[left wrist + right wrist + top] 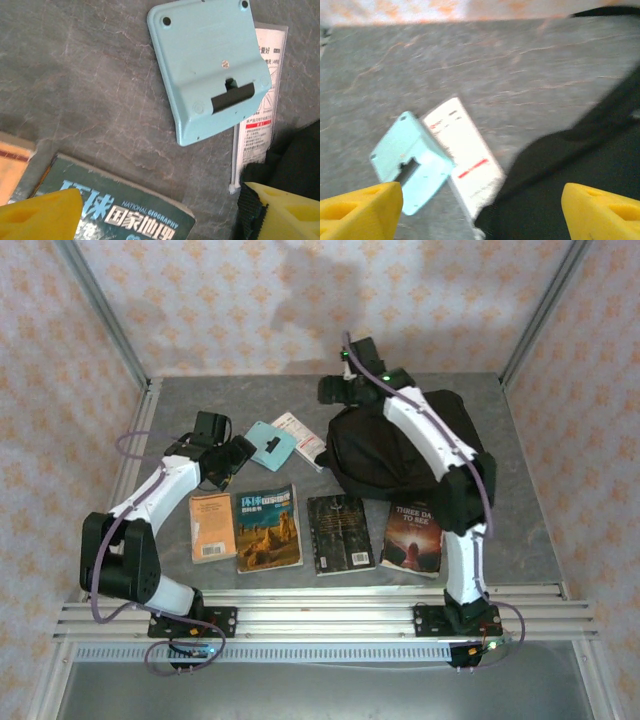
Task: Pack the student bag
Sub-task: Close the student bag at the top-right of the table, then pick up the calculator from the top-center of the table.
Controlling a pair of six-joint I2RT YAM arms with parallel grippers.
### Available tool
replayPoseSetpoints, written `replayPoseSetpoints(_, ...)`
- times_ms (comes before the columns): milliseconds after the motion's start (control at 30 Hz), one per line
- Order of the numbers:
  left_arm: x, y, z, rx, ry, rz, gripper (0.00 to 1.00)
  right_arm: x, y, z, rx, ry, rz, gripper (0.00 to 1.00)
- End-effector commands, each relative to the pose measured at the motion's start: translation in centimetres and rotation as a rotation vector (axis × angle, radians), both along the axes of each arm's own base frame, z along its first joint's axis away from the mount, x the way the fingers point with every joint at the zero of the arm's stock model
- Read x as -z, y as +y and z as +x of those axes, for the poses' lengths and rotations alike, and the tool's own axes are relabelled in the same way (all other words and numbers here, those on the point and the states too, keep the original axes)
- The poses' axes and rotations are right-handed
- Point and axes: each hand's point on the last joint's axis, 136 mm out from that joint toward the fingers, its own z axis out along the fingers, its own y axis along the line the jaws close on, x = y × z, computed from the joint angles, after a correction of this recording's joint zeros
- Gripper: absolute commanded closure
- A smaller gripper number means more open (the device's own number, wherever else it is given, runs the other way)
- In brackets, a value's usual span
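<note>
While the left end effector (pixel 162 220) and right end effector (pixel 480 212) both hang spread and empty, packing looks barely begun. Next, the student bag (pixel 365 460) needs opening.

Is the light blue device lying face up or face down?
Face down, it seems: the light blue device shows a plain back with screw holes and a dark slot, no keys or screen.

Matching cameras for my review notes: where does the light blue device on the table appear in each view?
Top external: the light blue device lies left of centre, on the far half of the table.
Left wrist: upper right, back side up.
Right wrist: lower left, blurred.
Shared landmark: the white leaflet alongside it.
</note>
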Motion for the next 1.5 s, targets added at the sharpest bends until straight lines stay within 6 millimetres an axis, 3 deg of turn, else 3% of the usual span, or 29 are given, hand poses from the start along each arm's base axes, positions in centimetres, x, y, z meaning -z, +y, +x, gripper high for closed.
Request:
replayPoseSetpoints(0,-0.1,0.3,2.1,-0.039,-0.060,-0.041,0.21,2.8,4.4,0.0,-0.099,0.093,0.061,0.18)
replayPoseSetpoints(33,0.2,0.6,2.4,-0.049,-0.059,-0.036,0.23,3.7,5.1,0.4,-0.101,0.113,0.067,0.18)
replayPoseSetpoints(167,2.6,1.2,4.0,-0.086,-0.044,-0.065,0.45,7.4,7.5,1.6,-0.115,0.177,0.112,0.19)
replayPoseSetpoints(233,3.9,1.2,4.7,-0.102,-0.035,-0.092,0.49,8.7,8.3,1.9,-0.122,0.190,0.132,0.19)
replayPoseSetpoints(567,7.0,1.7,7.2,-0.109,-0.007,-0.057,0.52,12.9,12.8,2.0,-0.178,0.205,0.207,0.19)
replayPoseSetpoints(867,10.1,1.5,7.8,-0.114,0.047,-0.067,0.54,16.1,14.7,3.5,-0.112,0.210,0.275,0.19)
replayPoseSetpoints(1033,10.6,1.6,7.8,-0.105,0.062,-0.055,0.54,18.0,15.8,2.0,-0.139,0.286,0.300,0.19)
replayPoseSetpoints(1167,10.9,1.1,8.1,-0.085,0.066,-0.071,0.54,17.4,16.5,-0.4,-0.213,0.391,0.342,0.20)
replayPoseSetpoints(1267,11.2,0.9,8.0,-0.074,0.076,-0.079,0.54,15.2,16.7,-2.4,-0.283,0.448,0.369,0.23)
replayPoseSetpoints(1467,10.8,0.9,7.6,-0.059,0.083,-0.071,0.55,10.3,15.6,-4.0,-0.302,0.465,0.393,0.26)
